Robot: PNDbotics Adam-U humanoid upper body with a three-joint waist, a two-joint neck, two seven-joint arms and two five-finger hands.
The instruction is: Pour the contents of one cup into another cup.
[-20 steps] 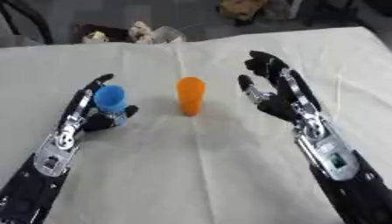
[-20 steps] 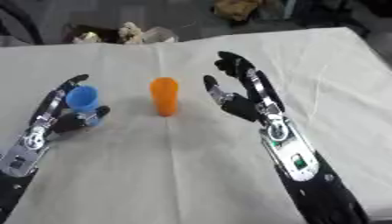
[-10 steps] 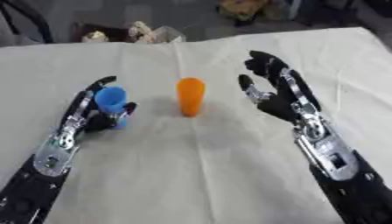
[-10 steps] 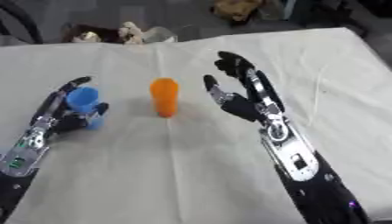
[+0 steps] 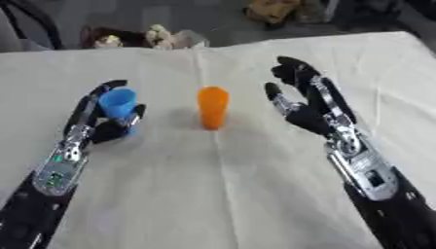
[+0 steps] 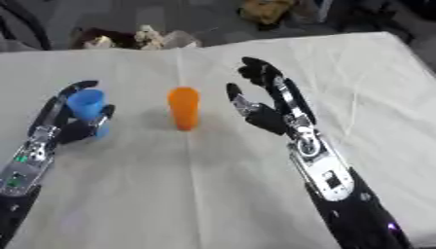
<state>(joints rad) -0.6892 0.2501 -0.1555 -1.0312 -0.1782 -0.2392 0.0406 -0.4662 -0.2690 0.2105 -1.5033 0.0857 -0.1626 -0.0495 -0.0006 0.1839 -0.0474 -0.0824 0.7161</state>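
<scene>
A blue cup (image 5: 118, 106) is held just above the white tablecloth at the left, with my left hand (image 5: 98, 124) curled round it, fingers behind and thumb in front. An orange cup (image 5: 212, 107) stands upright in the middle of the table. My right hand (image 5: 299, 104) is open to the right of the orange cup, palm turned toward it, a short gap between them. What the cups contain is hidden from this angle.
The white cloth table (image 5: 221, 194) stretches toward me. Beyond its far edge lie a dark heap with pale objects (image 5: 140, 36) and a yellow-brown object (image 5: 272, 9). A cloth crease runs down the middle from the far edge.
The left hand with the blue cup has shifted very slightly. The right hand holds nearly the same spot beside the orange cup.
</scene>
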